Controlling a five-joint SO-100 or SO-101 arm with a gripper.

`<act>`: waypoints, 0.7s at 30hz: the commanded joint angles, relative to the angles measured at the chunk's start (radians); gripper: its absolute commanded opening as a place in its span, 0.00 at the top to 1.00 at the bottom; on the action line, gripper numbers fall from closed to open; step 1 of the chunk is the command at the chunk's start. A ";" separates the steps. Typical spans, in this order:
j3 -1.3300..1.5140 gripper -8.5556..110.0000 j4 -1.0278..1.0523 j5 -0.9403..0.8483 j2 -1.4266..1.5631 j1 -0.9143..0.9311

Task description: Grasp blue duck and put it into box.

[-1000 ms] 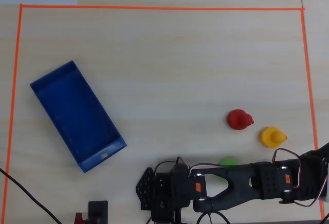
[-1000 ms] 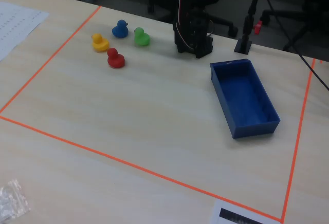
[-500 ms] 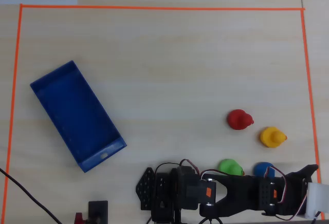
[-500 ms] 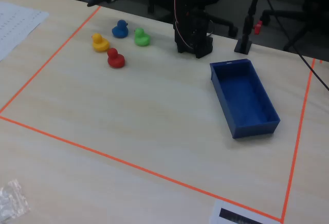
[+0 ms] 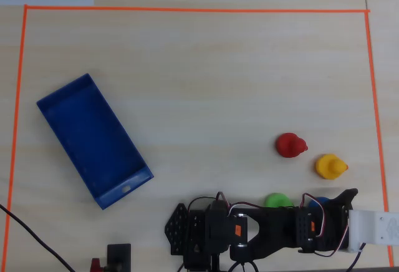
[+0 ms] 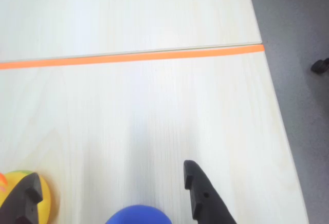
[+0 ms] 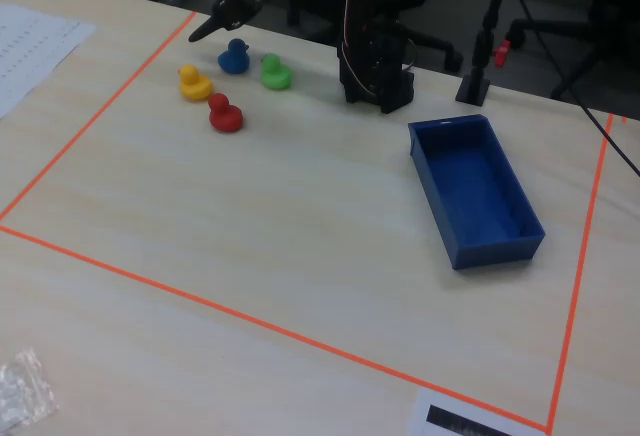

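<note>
From overhead, the blue duck (image 5: 320,201) is sitting just right of the green duck (image 5: 276,200), mostly hidden under the arm, with the gripper (image 5: 349,197) hanging over it. The box (image 5: 92,140) is lying well apart to the left, empty.

In the wrist view the fingers (image 6: 205,196) are standing spread — one either side of the blue duck's (image 6: 139,215) rounded top, holding nothing, the yellow duck (image 6: 43,196) showing behind the left one.

The fixed view is showing the gripper (image 7: 225,16) hovering just above the blue duck (image 7: 234,56), probably not touching. It is looking light, smooth and rounded — likely slippery, so gripping low across the body's widest part seems safest.
</note>
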 commanded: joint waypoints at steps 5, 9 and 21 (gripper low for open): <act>0.041 0.61 -0.048 -0.009 0.078 0.015; 0.054 0.61 -0.048 -0.020 0.087 0.021; 0.170 0.62 -0.103 -0.071 0.120 0.029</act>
